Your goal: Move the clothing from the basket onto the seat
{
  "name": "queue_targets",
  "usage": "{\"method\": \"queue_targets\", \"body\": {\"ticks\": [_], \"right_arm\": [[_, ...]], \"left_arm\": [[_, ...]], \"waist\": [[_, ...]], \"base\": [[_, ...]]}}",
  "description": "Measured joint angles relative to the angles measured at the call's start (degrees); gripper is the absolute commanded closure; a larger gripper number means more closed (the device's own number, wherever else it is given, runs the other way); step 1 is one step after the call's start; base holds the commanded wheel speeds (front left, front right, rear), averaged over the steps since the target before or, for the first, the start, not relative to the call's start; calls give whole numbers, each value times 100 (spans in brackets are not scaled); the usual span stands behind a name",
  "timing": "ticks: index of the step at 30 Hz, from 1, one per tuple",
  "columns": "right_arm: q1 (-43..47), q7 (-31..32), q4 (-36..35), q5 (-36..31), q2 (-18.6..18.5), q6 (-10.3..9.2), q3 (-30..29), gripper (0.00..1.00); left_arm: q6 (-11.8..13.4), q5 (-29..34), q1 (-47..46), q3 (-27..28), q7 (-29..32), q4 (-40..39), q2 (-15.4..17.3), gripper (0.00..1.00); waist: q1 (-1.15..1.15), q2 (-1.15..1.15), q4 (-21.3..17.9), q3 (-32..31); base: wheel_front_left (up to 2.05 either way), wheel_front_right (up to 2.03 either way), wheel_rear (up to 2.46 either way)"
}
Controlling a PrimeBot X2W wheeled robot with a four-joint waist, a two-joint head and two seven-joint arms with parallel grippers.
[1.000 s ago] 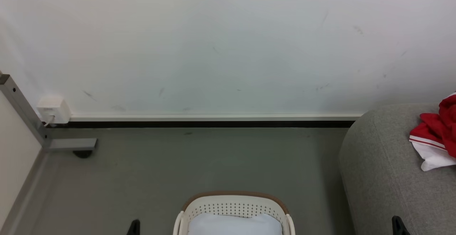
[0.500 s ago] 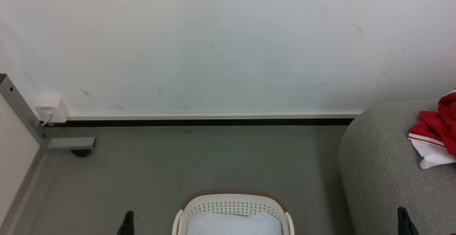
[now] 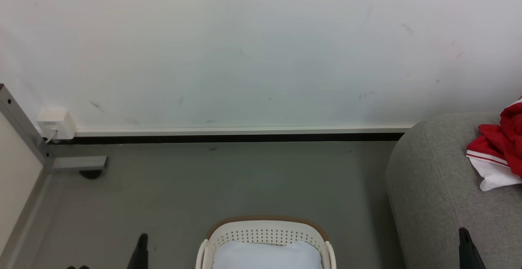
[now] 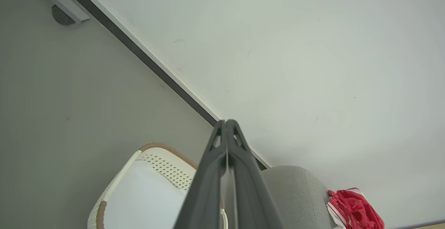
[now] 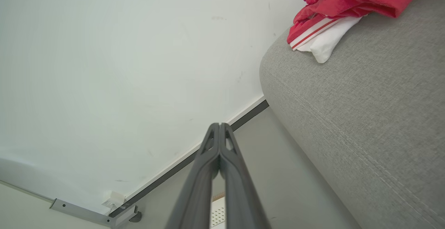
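1. The left gripper has its two dark fingers pressed together with nothing between them. The right gripper is likewise closed tip to tip and empty.
2. The clothing — red jersey fabric with white trim — lies crumpled on the seat. It is beyond the right gripper's tips and off to their right, well apart from them. A white corner of it droops toward the seat's rounded end.
3. The basket stands on the floor between the two grippers, nearer the left one and on that gripper's right side. Neither gripper touches it.
4. Inside the basket, a pale blue-white cloth covers all that can be seen, and no red shows there. The near part of the basket is cut off at the bottom of the head view, so I cannot tell whether anything red lies lower down.
5. Judging from how things lie, the main move looks done — the jersey rests on the seat, out of the basket, and both grippers are clear of it.
6. What may be left is a check that no further red piece sits in the basket under the pale cloth. If there is none, I judge that nothing more needs carrying.
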Motion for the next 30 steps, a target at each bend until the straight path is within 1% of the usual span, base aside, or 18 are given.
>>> {"method": "queue_targets", "body": {"ticks": [12, 30], "right_arm": [[-143, 214, -46, 866, -7, 0, -38, 100], [-303, 489, -120, 2019, -19, 0, -82, 100]], "left_arm": [[-8, -854, -130, 96, 210, -33, 1, 100], [-26, -1918, -318, 238, 483, -87, 2, 100]], "waist": [[0, 0, -26, 36], [0, 0, -66, 90]], "base": [[0, 0, 0], [0, 0, 0]]}}
